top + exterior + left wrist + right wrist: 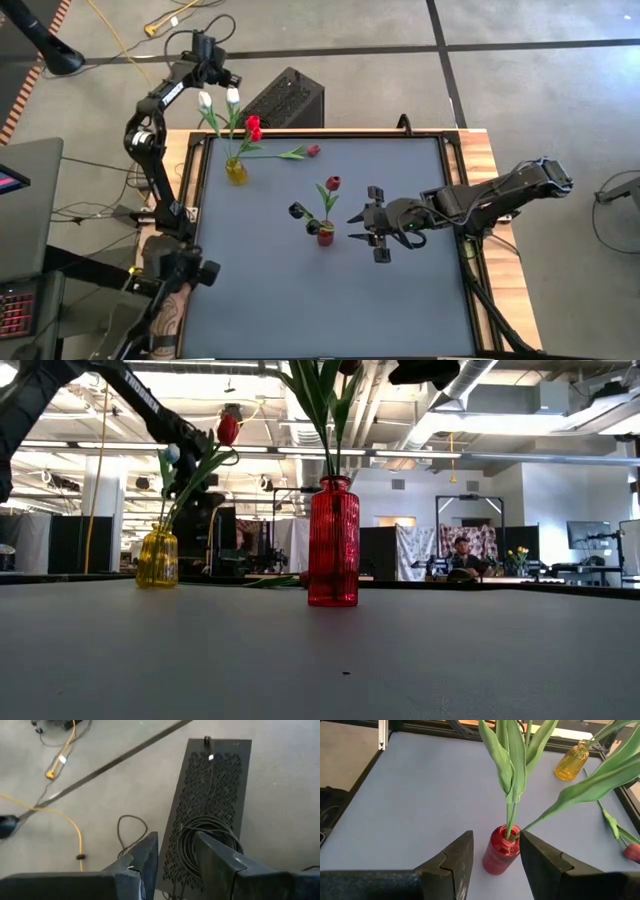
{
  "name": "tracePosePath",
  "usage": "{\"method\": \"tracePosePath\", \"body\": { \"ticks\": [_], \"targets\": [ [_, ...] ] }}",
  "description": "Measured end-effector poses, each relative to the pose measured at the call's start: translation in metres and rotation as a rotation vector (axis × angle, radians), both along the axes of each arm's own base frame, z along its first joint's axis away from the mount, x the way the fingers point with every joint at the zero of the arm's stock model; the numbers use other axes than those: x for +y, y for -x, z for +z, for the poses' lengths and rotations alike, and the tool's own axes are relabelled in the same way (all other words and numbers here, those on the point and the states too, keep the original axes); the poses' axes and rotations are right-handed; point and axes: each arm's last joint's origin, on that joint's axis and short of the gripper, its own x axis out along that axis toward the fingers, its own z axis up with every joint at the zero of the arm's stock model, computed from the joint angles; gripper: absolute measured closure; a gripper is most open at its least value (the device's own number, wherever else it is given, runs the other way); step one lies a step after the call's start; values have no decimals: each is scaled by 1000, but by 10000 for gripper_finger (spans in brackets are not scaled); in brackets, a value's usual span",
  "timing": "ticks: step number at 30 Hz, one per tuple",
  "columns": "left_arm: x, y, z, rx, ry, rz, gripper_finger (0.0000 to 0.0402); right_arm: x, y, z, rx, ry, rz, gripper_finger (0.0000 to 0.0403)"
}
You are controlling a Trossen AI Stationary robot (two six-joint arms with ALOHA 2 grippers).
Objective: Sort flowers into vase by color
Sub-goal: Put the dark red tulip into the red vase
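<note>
Grey table [400,290]: right gripper [372,225] spread, empty, beside red vase [326,236]; next, fetch red tulip [312,151] lying far; left gripper [214,76] spread, empty

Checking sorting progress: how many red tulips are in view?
4: two in the yellow vase, one in the red vase, one lying on the table at the far side. None seem hidden.

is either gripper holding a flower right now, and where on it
Neither. The right gripper is open, empty, just short of the red vase. The left gripper, beyond the table's edge, holds nothing.
</note>
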Motion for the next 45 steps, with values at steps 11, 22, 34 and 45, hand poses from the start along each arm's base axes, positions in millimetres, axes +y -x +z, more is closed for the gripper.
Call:
{"method": "tracePosePath", "body": {
  "ticks": [11,22,34,45],
  "targets": [
    [-7,-18,-3,65,31,-136,283,1,0,0,1,-7,0,216],
    [-7,-38,-22,185,82,-211,283,5,1,0,1,-17,10,216],
    [-6,-52,-37,299,100,-219,283,6,2,0,-1,-17,15,216],
    [5,-60,-18,135,-83,-87,283,6,2,0,0,-14,17,216]
  ]
}}
